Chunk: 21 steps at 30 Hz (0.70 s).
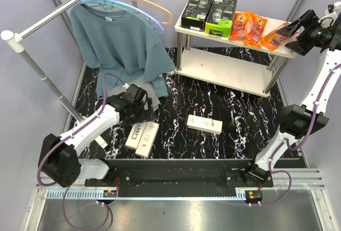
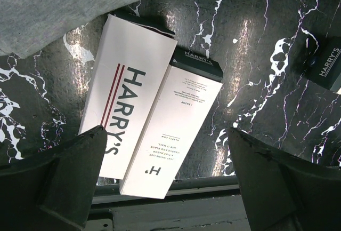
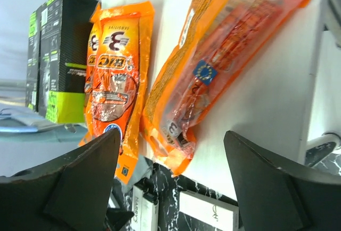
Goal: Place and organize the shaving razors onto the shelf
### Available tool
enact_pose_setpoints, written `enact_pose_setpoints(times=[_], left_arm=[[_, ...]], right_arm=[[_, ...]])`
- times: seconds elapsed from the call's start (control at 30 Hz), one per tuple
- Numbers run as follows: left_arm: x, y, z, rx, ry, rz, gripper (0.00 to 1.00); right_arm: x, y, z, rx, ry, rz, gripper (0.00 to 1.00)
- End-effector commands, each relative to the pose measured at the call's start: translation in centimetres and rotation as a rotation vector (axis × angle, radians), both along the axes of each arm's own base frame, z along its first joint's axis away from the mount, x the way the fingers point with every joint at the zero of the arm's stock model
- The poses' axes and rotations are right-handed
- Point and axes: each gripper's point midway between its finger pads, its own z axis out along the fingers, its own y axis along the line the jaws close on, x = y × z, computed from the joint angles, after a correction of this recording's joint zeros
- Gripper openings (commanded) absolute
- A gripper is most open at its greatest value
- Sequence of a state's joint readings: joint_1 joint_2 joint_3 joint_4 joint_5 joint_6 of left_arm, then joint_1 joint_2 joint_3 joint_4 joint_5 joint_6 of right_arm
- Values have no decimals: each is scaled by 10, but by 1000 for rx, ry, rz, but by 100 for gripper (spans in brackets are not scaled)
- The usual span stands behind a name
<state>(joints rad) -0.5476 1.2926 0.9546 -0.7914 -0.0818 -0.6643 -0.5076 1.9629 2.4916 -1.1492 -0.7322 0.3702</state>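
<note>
Left end effector (image 2: 166, 135) hovers with its fingers spread wide over two white HARRY'S boxes (image 2: 128, 97), which lie side by side on the desk (image 2: 266, 81). A third white box (image 1: 204, 124) lies apart at mid-desk. Right end effector (image 3: 171, 135), also spread and holding nothing, faces the orange blister packs (image 3: 114, 81) on the top board of the shelf (image 3: 277, 81), where the black-and-lime boxes (image 1: 198, 8) also stand.
</note>
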Motion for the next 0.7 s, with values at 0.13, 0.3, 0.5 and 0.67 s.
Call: enact_pose_setpoints(times=[0.13,0.3,0.5,0.67], left_arm=[[6,-9,4,-32,-20,-1,98],[8,-13,4,-36,-16,-6,98],[11,-14,5,-30,-21,-11,98],[12,-15,2,-24,-10,-13,98]], right_arm=[[5,-35,-21,-78,93,-173,91],[21,-44,-10,-61,22,-227,92],[35,-48,-24,-12,30,-232,91],[47,-47,-24,14,4,-202,90]])
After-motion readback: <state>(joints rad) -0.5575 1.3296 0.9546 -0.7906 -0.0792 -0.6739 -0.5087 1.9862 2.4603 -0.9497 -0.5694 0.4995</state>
